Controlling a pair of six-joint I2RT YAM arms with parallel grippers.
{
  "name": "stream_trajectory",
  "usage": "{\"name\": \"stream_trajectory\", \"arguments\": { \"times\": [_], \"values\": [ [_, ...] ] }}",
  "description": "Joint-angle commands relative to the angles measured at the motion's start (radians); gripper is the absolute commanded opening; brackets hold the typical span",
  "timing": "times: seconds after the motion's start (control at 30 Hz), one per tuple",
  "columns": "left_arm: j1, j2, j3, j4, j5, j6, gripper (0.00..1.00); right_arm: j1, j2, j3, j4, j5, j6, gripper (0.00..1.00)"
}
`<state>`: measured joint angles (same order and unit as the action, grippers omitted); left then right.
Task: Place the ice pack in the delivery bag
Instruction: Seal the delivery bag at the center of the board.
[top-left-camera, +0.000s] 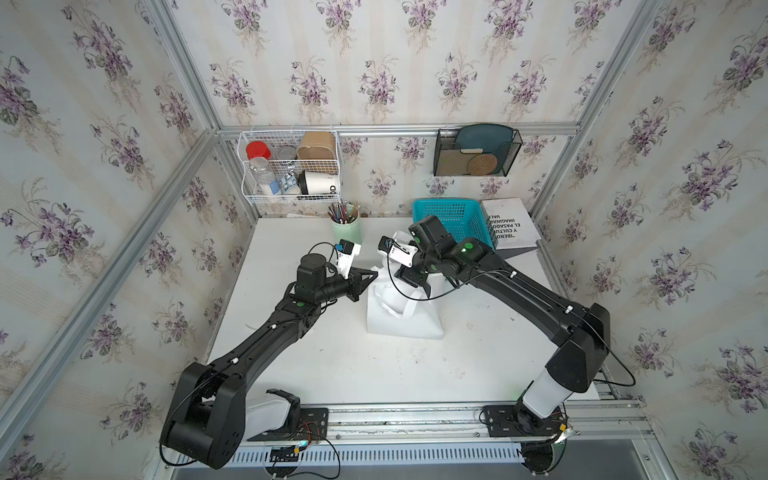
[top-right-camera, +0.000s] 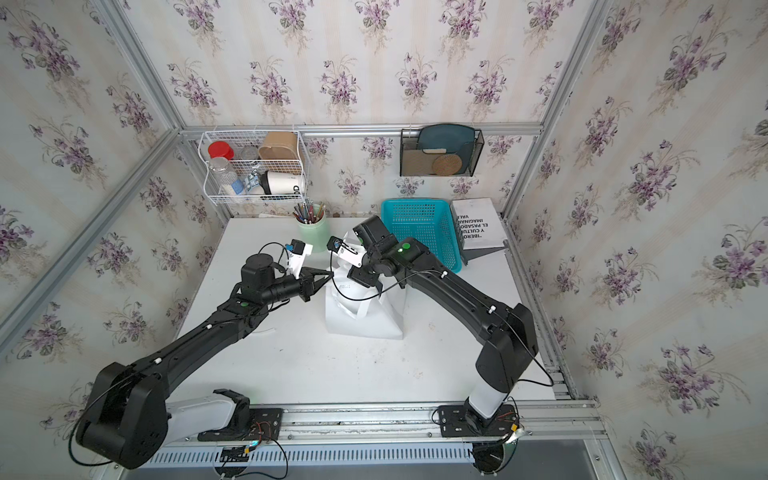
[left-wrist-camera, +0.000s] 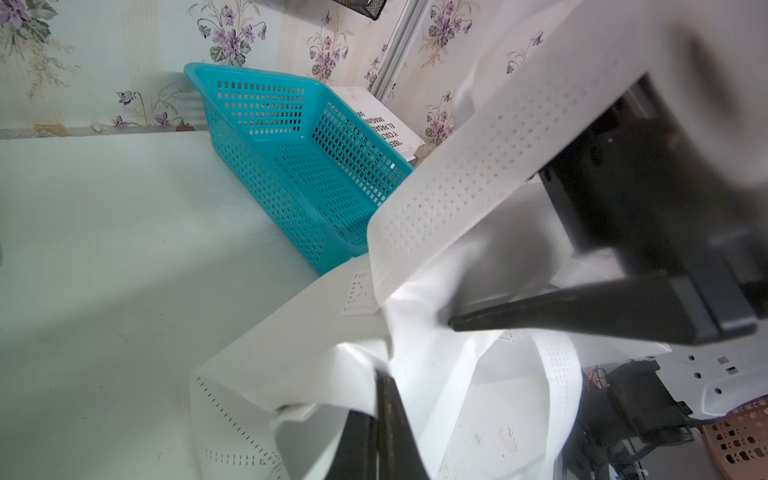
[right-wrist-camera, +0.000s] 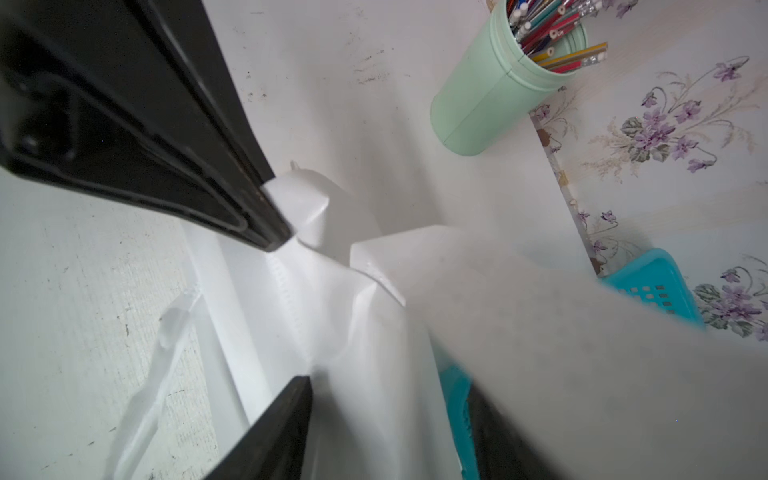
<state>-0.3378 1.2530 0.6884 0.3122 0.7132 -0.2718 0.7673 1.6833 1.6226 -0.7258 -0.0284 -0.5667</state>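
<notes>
The white delivery bag (top-left-camera: 399, 320) (top-right-camera: 365, 320) stands crumpled at mid-table. My left gripper (top-left-camera: 374, 275) (top-right-camera: 330, 273) is shut on its left rim; in the left wrist view the closed gripper (left-wrist-camera: 384, 376) pinches a fold of the bag wall (left-wrist-camera: 270, 345), under a perforated strap handle (left-wrist-camera: 478, 187). My right gripper (top-left-camera: 415, 286) (top-right-camera: 370, 282) hangs over the bag's top. In the right wrist view this gripper (right-wrist-camera: 388, 386) is open, with loose white bag fabric (right-wrist-camera: 332, 311) between its fingers. The ice pack shows in no view.
A turquoise basket (top-left-camera: 457, 220) (left-wrist-camera: 299, 166) leans behind the bag, with a white book (top-left-camera: 511, 222) to its right. A green cup of pencils (top-left-camera: 345, 228) (right-wrist-camera: 490, 95) stands at the back. A wire basket (top-left-camera: 291, 166) and a black rack (top-left-camera: 476, 151) hang on the wall.
</notes>
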Motion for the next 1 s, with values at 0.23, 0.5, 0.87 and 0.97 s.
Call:
{"name": "stream_trajectory", "arguments": {
  "times": [0.23,0.5,0.87,0.97],
  "values": [
    [0.02,0.013,0.031,0.011,0.038,-0.069,0.0,0.02,-0.062,-0.044,-0.23,0.153,0.097,0.88],
    [0.02,0.014,0.07,-0.13,0.073,0.029,0.0,0.0,-0.207,-0.165,-0.108,0.288,0.172,0.81],
    [0.02,0.008,0.065,-0.201,0.086,0.098,0.0,-0.072,-0.383,-0.382,0.063,0.167,0.29,0.88],
    [0.02,0.003,0.058,-0.195,0.09,0.1,0.0,-0.103,-0.422,-0.428,0.122,0.065,0.338,0.87]
  ]
}}
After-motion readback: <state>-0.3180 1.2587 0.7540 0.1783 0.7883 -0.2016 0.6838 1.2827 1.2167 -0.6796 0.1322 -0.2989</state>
